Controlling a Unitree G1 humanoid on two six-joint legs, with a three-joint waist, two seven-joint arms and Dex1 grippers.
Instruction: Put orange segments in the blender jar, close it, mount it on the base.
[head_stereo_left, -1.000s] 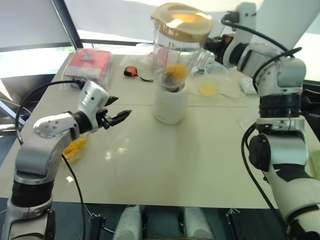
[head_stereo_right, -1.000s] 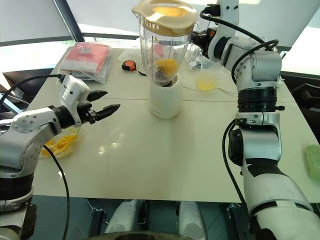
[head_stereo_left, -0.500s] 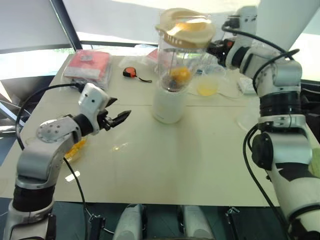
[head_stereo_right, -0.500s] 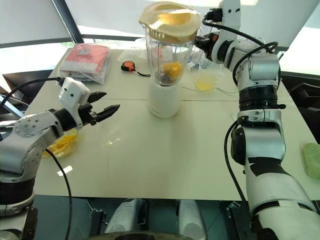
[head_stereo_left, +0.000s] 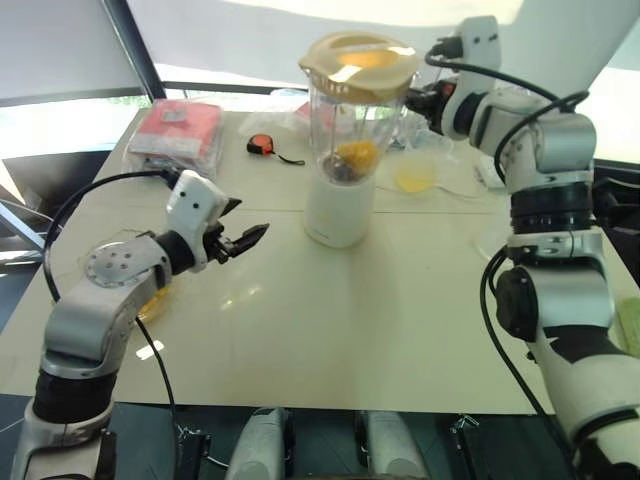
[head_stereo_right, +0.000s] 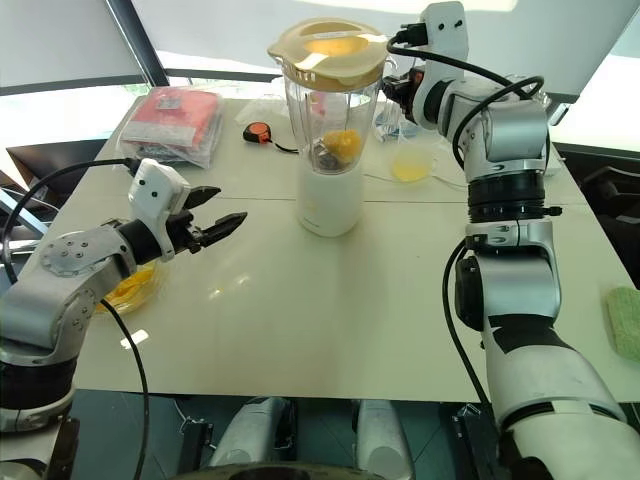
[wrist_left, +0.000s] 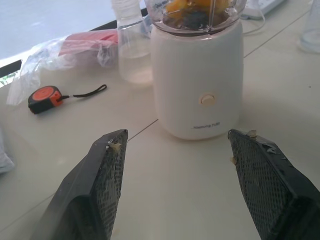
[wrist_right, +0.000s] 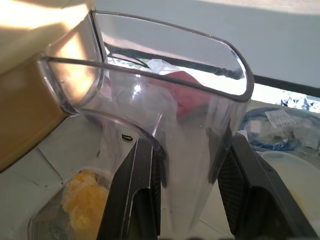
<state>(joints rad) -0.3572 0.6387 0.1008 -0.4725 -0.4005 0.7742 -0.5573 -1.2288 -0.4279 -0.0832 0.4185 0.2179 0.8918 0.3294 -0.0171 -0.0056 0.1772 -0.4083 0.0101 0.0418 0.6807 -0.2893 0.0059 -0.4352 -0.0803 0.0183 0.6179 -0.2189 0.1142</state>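
Clearly, right end effector (wrist_right: 187, 190) clamps clear plastic blender jar (head_stereo_left: 352, 130) handle; left end effector (wrist_left: 175, 150) gapes wide

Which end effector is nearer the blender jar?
Right. The right end effector grips the blender jar by its handle; the left end effector hangs open, apart from it.

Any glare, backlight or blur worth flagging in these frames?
Eye views: windows behind blow out to white and bright patches glare on the table. Right wrist view: lid glows backlit, jar handle soft up close. Left wrist view: base sharp.
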